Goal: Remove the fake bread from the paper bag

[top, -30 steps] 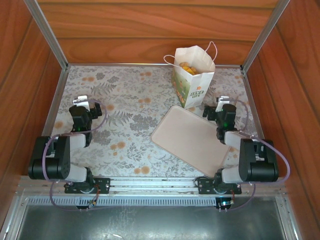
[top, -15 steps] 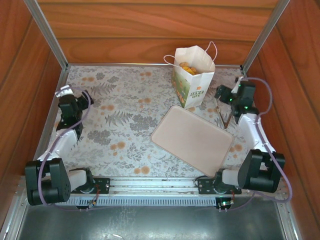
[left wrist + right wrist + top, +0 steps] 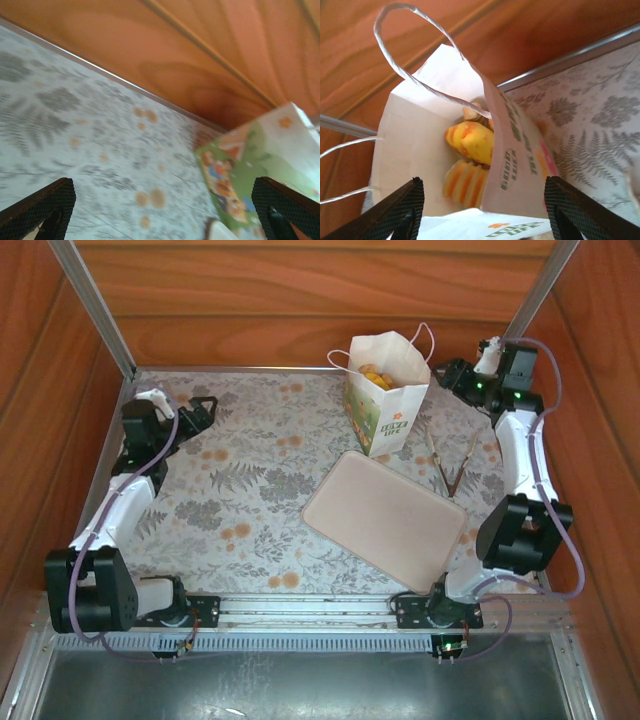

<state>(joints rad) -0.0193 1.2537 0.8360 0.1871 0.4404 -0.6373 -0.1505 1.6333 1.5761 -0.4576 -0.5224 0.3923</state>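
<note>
The cream paper bag [image 3: 388, 390] with green print stands upright at the back of the table, mouth open. Fake bread [image 3: 375, 373] lies inside it. In the right wrist view, a yellow roll [image 3: 472, 142] and a ridged striped roll [image 3: 465, 182] sit at the bottom of the paper bag [image 3: 415, 135]. My right gripper [image 3: 447, 374] hovers just right of the bag's top. Seen from its wrist, the right gripper [image 3: 485, 215] is open above the bag's mouth and holds nothing. My left gripper [image 3: 200, 408] is far to the left, open, facing the bag [image 3: 250, 160]; left gripper [image 3: 162, 215].
A flat pinkish-beige tray [image 3: 385, 520] lies in front of the bag. Metal tongs [image 3: 450, 465] rest on the floral table cover right of the tray. Wooden walls [image 3: 300, 300] close in the back and both sides, and the bag stands near the back wall.
Both arms have stretched from near their bases toward the back. The right gripper rose to the bag's top at the right. The left gripper turned toward the bag. The tongs are now uncovered.
</note>
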